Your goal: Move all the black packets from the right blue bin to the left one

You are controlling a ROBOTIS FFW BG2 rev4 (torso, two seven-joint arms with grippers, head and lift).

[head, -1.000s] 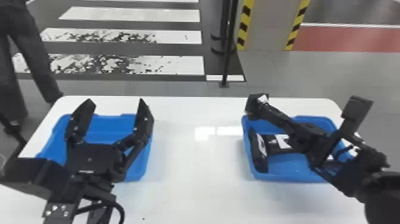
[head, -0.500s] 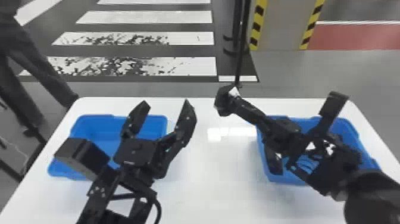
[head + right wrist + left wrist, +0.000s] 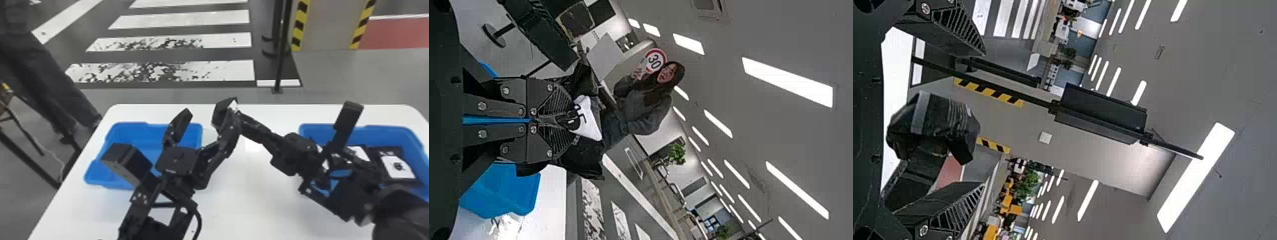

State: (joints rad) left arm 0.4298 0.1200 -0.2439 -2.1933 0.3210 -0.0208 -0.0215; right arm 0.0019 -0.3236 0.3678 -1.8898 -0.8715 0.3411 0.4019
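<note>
Toward the far edge of the white table (image 3: pixel 249 207), I had the right gripper (image 3: pixel 237 113) clenched on a black packet (image 3: pixel 222 113). The left gripper (image 3: pixel 210 112) stood spread nearby, seemingly above the left blue bin (image 3: pixel 135 132). More black packets (image 3: pixel 399 169) lay in the right blue bin (image 3: pixel 384 130).

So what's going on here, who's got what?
The robot's right claw is shut on a black packet, holding it up off the table. The left claw is open, with the packet at its fingers; looks like a handover, not done yet. More black packets lie in the right bin, so the move to the left bin isn't finished.
</note>
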